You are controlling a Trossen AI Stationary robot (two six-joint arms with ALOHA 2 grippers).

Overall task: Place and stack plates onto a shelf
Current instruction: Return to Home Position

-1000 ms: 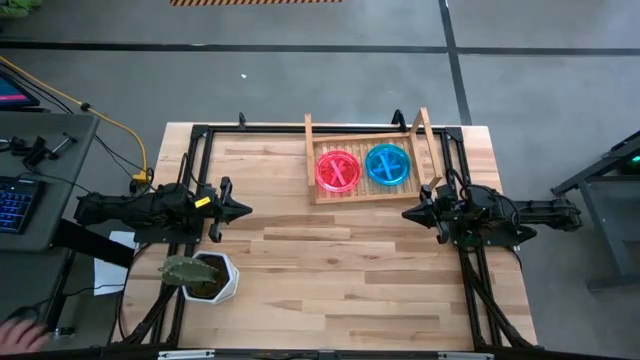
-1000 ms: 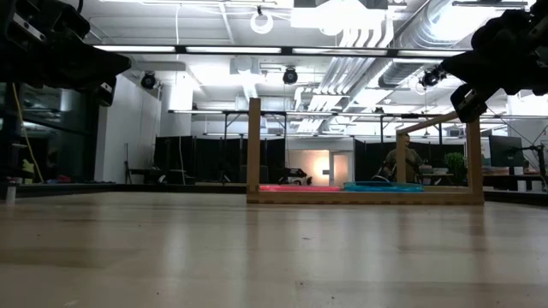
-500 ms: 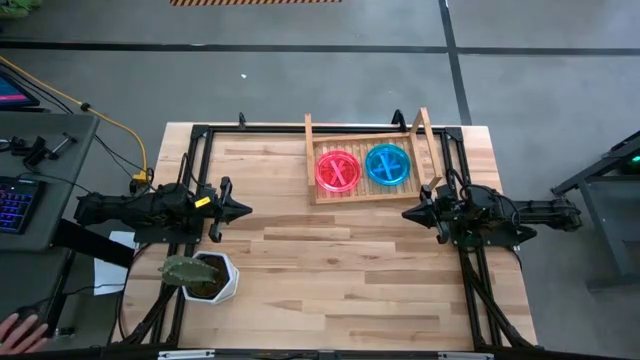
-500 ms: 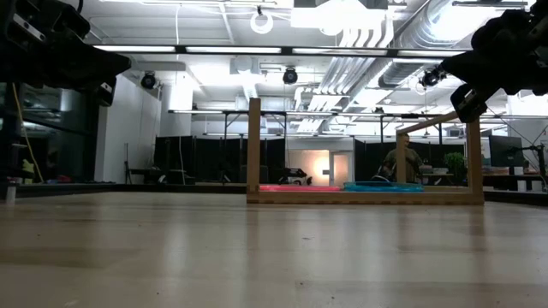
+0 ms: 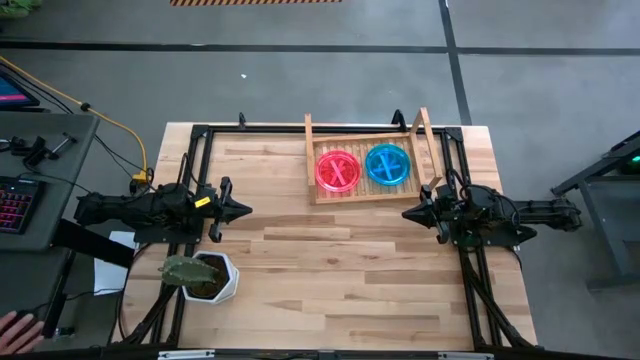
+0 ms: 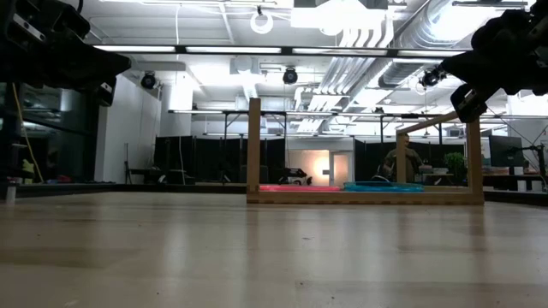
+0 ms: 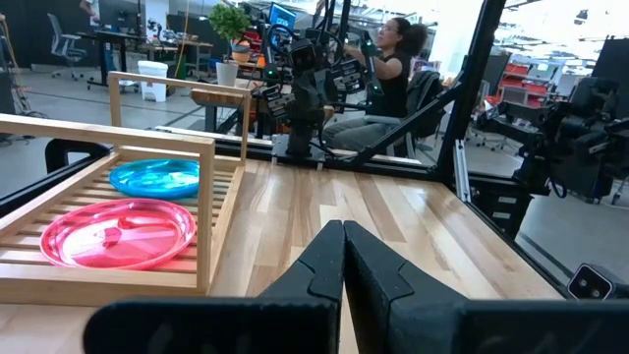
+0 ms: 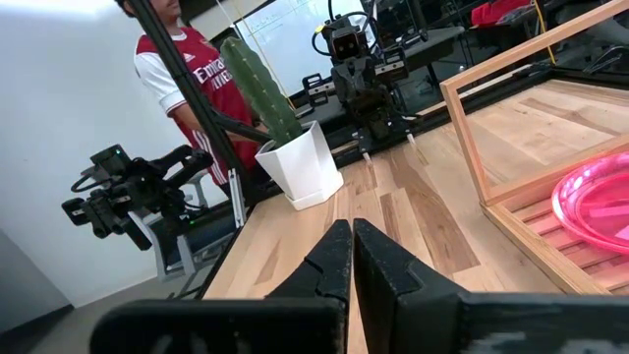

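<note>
A pink plate [image 5: 338,169] and a teal-blue plate [image 5: 387,164] lie side by side on the slatted base of the light wooden shelf [image 5: 370,192] at the table's far right. Both show in the left wrist view, pink plate [image 7: 118,232] nearer, teal plate [image 7: 155,178] behind it. My left gripper [image 5: 247,210] hovers shut at the table's left edge, pointing level toward the right. My right gripper [image 5: 405,213] hovers shut at the right edge, just in front of the shelf, pointing left. Neither holds anything.
A white hexagonal pot with a cactus [image 5: 205,276] stands at the near left of the table. A black frame [image 5: 200,130] runs around the table's edges. A person's hand [image 5: 18,325] shows beside the table at the lower left; another person sits beyond the right edge [image 7: 388,69].
</note>
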